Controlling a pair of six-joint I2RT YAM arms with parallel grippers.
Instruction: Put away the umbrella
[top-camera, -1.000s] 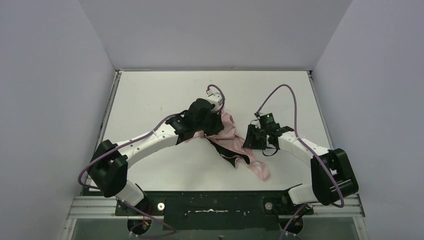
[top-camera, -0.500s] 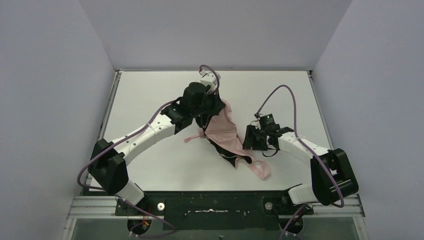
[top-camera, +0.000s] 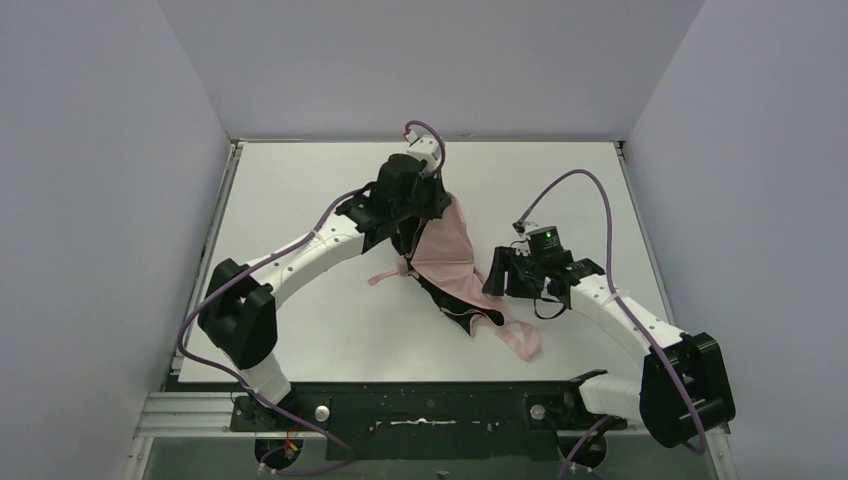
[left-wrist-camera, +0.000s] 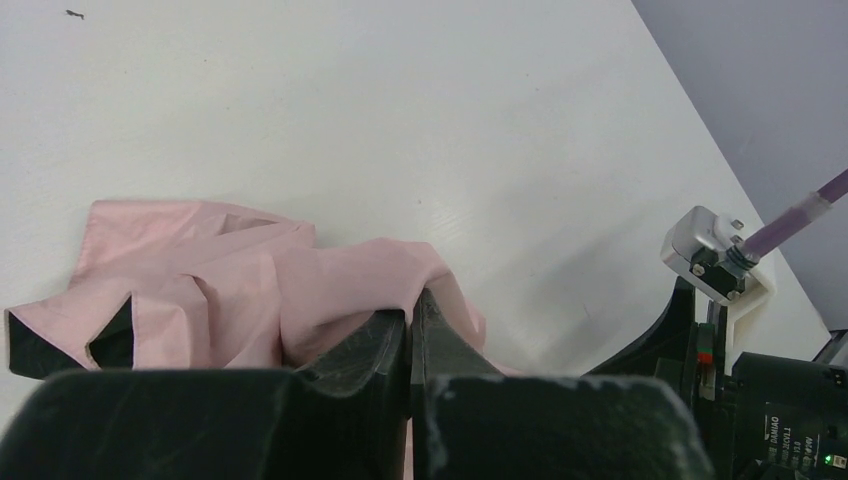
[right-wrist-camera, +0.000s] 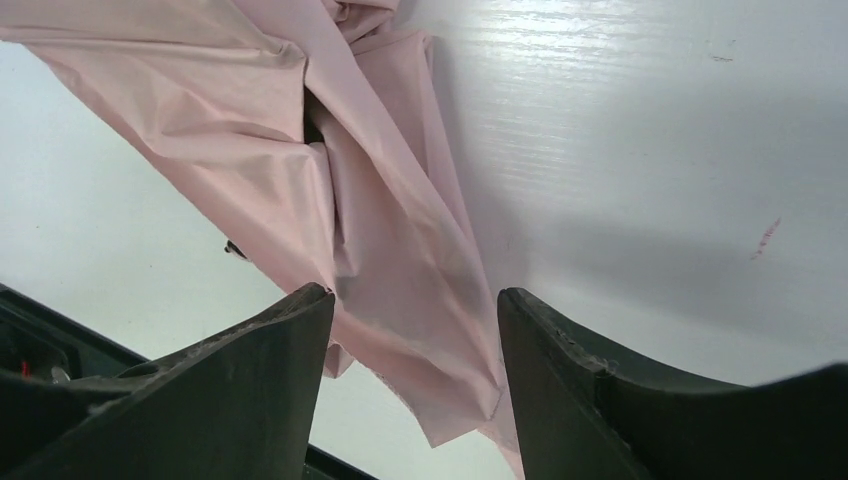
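Pink nylon-like cloth is all the left gripper (left-wrist-camera: 410, 312) has: jaws pinched tight on one thin fold of the umbrella (top-camera: 452, 258). It sprawls half-collapsed in the middle of the table (top-camera: 300, 190), btwn both arms. Risk 1: the fold slips out under a hard pull, or the pull drags the black underside (top-camera: 458, 316) w/ it (it peeks out at the near edge). The right gripper (right-wrist-camera: 415, 300) hangs over the umbrella's right side, jaws wide apart, holding nothing. Risk 2: closing there prob. catches loose cloth only, so the bundle twists.
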